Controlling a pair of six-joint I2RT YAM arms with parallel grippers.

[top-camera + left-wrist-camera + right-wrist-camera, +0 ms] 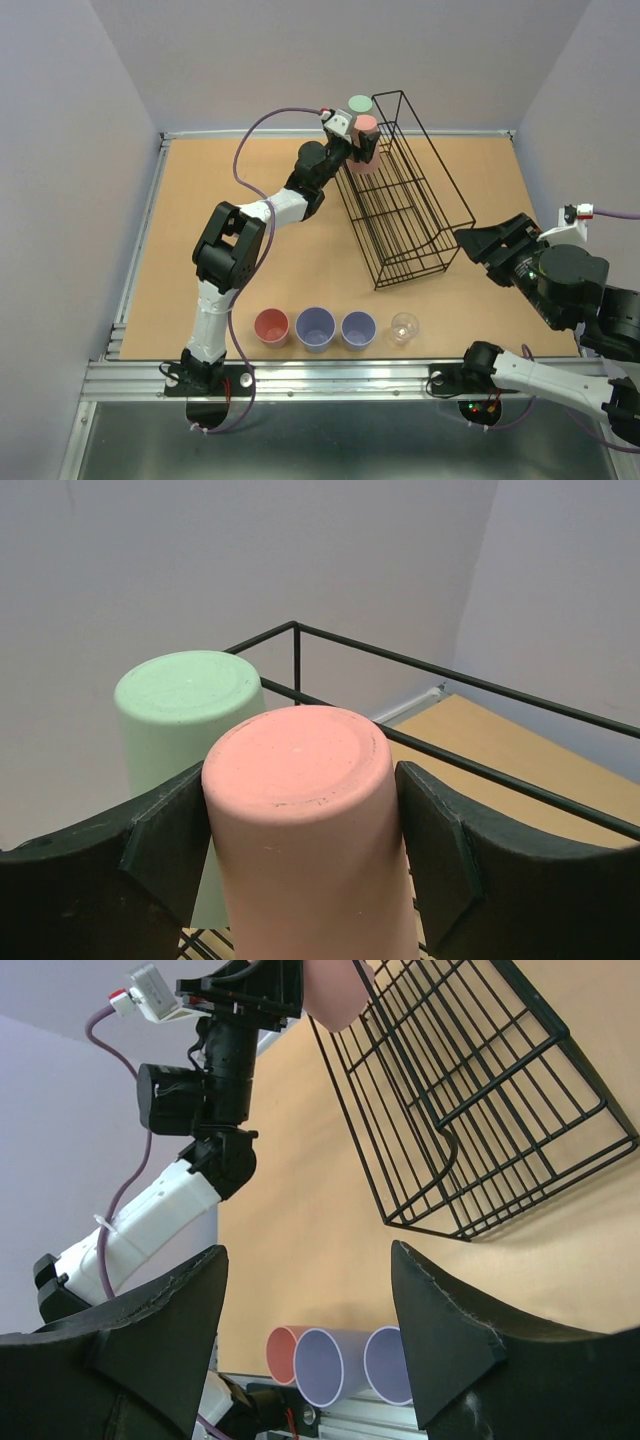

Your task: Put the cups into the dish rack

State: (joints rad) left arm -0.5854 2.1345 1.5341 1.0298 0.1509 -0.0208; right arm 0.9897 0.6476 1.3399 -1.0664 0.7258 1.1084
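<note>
My left gripper (358, 148) is opening around an upturned salmon-red cup (300, 820) at the far upper end of the black wire dish rack (405, 190). A pale green cup (180, 710) stands upside down on the rack just behind it. A second salmon-red cup (271, 326), two lavender-blue cups (315, 327) (358, 329) and a small clear cup (403, 327) stand upright in a row near the table's front edge. My right gripper (305, 1335) is open and empty, hovering right of the rack; its view shows the row of cups (330, 1365).
The rack lies tilted on the brown table (200, 230), which has raised rails at its edges. Walls close in at the back and both sides. The left arm (235, 240) stretches across the table's left half.
</note>
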